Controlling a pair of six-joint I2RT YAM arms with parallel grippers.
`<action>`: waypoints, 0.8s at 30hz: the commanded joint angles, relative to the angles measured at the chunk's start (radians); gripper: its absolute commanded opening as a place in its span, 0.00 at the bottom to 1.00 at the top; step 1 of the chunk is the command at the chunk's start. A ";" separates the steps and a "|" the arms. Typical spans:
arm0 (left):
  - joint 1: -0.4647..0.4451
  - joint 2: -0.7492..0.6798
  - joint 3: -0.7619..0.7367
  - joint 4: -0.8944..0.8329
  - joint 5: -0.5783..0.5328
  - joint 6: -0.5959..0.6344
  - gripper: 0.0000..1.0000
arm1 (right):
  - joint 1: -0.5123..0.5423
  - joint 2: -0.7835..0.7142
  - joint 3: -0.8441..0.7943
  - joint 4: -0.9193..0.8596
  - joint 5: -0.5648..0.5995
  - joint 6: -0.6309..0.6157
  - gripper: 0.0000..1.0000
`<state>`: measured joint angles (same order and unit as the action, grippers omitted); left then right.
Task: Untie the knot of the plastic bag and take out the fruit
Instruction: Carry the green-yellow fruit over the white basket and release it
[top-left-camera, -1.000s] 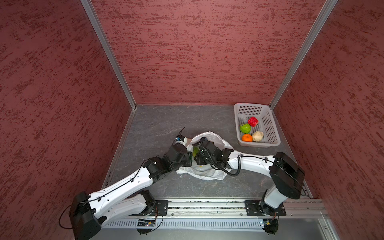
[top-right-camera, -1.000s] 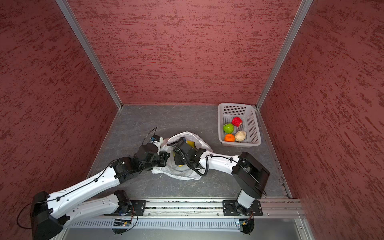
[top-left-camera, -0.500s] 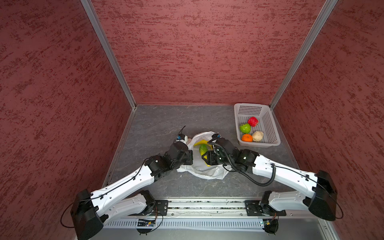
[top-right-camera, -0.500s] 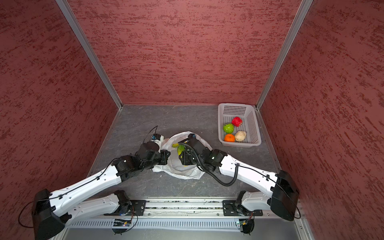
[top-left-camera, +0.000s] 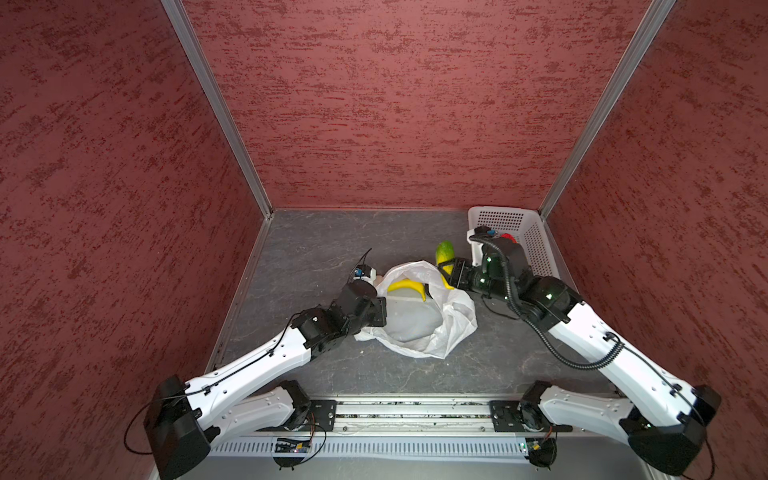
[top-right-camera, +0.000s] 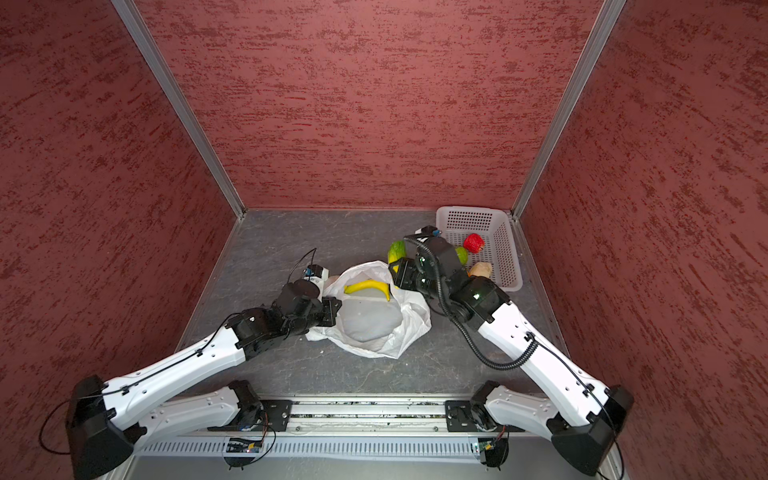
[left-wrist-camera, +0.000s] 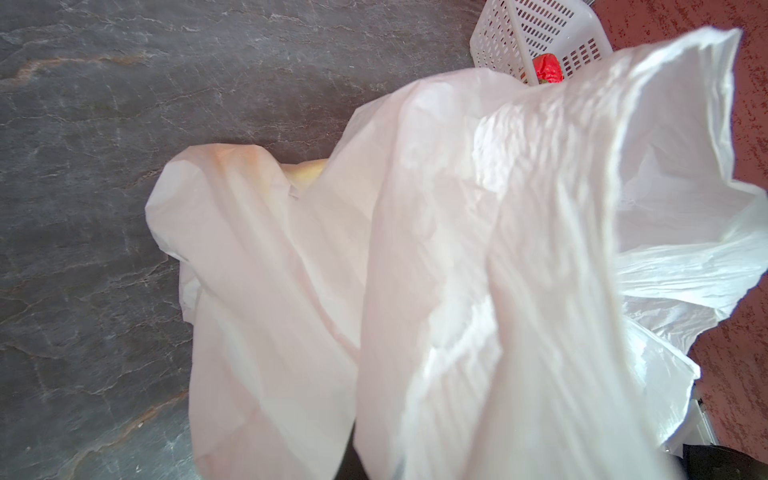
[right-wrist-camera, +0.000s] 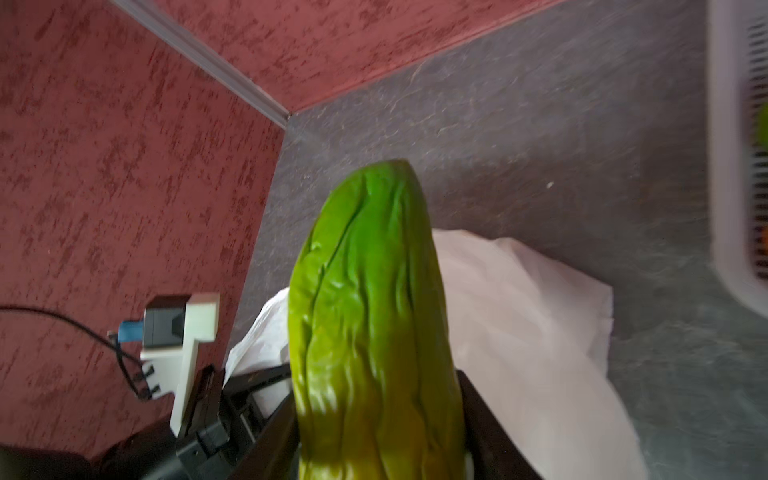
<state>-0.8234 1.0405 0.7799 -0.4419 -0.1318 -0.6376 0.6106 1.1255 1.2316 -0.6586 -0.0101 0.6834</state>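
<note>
Green fruit (top-left-camera: 444, 250) sits pinched in the right end effector (top-left-camera: 445, 267), one o'clock from the plastic bag (top-left-camera: 455, 320). Left end effector (top-left-camera: 383, 309) seems to squeeze its edge.

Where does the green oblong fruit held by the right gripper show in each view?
In a top view: green oblong fruit, centre, just left of the basket.
In a top view: the same spot.
Left wrist: not in it; plastic bag fills most.
Right wrist: centre foreground, filling the middle.
Shared landmark: the basket, seen in all four.
</note>
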 joint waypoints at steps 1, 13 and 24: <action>0.013 0.010 0.018 0.031 0.012 0.019 0.00 | -0.121 0.018 0.049 -0.044 -0.025 -0.107 0.40; 0.024 0.013 0.019 0.037 0.017 0.013 0.00 | -0.528 0.316 0.111 0.172 -0.131 -0.257 0.40; 0.023 0.024 0.022 0.044 0.011 -0.006 0.00 | -0.628 0.744 0.297 0.301 -0.156 -0.236 0.40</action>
<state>-0.8021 1.0576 0.7799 -0.4240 -0.1131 -0.6388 -0.0090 1.8122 1.4479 -0.4213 -0.1383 0.4526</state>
